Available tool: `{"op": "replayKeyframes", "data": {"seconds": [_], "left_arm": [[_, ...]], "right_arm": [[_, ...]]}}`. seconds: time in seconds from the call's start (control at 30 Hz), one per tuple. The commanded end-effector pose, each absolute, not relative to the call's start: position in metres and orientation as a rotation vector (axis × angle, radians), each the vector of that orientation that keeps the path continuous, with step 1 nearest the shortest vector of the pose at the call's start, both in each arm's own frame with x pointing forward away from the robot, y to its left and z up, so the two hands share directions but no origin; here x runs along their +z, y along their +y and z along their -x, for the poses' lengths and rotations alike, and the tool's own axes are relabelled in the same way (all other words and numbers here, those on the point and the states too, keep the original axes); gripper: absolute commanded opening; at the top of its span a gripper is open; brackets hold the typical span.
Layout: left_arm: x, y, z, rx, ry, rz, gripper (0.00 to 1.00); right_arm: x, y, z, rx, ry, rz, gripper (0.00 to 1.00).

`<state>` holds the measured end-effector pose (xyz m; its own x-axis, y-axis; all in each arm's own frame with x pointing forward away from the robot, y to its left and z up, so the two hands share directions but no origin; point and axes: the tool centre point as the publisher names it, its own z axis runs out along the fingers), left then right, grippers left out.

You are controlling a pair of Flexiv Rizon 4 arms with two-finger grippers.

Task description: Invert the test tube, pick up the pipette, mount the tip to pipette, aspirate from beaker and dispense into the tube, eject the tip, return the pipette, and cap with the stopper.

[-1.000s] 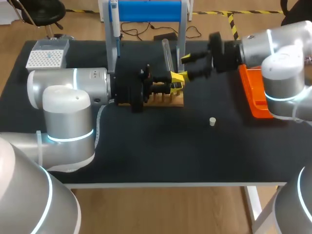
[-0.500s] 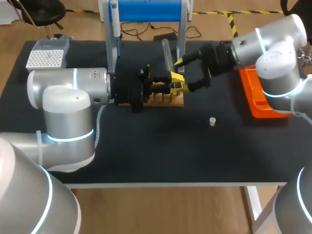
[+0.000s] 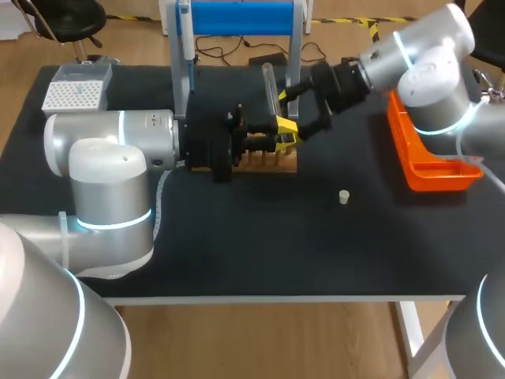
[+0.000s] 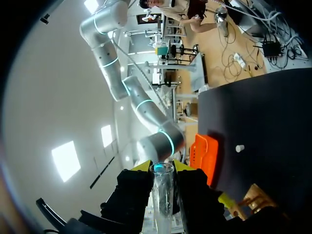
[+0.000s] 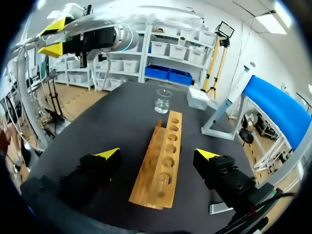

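Left gripper clamps the test tube level over the wooden rack, right gripper spread wide beside it: an off-centre closing could knock, crack or drop the glass.

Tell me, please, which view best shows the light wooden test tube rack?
The right wrist view: the light wooden rack lies whole ahead of the open right gripper, holes plain. The head view shows only its front behind the left gripper; the left wrist view, one corner.
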<state>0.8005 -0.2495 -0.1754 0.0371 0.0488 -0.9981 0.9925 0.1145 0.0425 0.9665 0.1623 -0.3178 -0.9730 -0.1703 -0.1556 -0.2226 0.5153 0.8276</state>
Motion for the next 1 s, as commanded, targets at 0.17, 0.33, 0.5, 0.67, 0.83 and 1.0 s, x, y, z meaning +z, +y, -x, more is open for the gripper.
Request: {"op": "replayKeyframes", "data": {"seconds": [0.17,0.33,0.5,0.67,0.83,1.0], "left_arm": [[-0.176,-0.25,-0.8,-1.068,1.265,-1.172,0.0],[-0.176,-0.25,-0.8,-1.068,1.265,-1.172,0.0],[-0.176,-0.25,-0.8,-1.068,1.265,-1.172,0.0],[-0.176,-0.25,-0.8,-1.068,1.265,-1.172,0.0],[-0.176,-0.25,-0.8,-1.068,1.265,-1.172,0.0],[-0.176,-0.25,-0.8,-1.068,1.265,-1.172,0.0]], "right_arm": [[-0.329,0.159,-0.97,1.49,2.738,0.385,1.0],[-0.339,0.162,-0.97,1.492,2.752,0.348,1.0],[-0.342,0.166,-0.972,1.484,2.75,0.295,1.0],[-0.344,0.166,-0.975,1.48,2.757,0.258,1.0],[-0.344,0.164,-0.974,1.466,2.767,0.205,1.0],[-0.343,0.164,-0.974,1.466,2.767,0.185,1.0]]}}
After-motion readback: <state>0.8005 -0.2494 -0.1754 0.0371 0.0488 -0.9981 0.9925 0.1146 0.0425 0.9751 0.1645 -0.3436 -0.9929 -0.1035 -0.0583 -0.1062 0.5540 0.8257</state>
